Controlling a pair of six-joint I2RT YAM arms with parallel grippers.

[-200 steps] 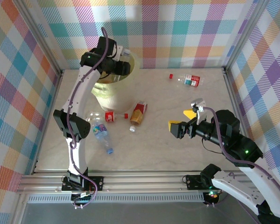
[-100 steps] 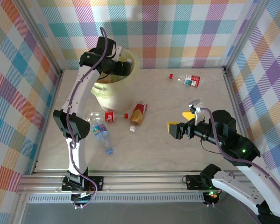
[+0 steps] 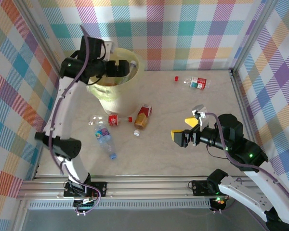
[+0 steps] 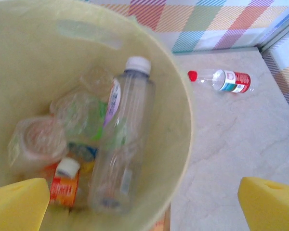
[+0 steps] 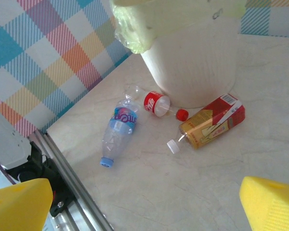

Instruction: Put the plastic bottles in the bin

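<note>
Both end effectors are hanging spread and empty, with bottles lying on the worktop and in the bin.

Nearest, the right end effector (image 3: pixel 185 128) is hovering over the bare worktop (image 3: pixel 154 154) with its yellow pads wide apart, gripping nothing. Left of it, a clear blue-capped bottle (image 3: pixel 104 139) is lying on its side. Just beyond, a red-labelled cola bottle (image 3: pixel 114 119) and an orange-brown bottle (image 3: pixel 143 117) are lying beside the foot of the bin (image 3: pixel 136 73). Over the bin's mouth, the left end effector (image 3: pixel 123 69) is hanging with its pads (image 4: pixel 17 202) spread, nothing between them. Inside, a tall clear white-capped bottle (image 4: pixel 123 144) is leaning on a heap of crumpled ones. Farther right, a red-capped bottle (image 3: pixel 197 83) is lying alone near the back wall.
</note>
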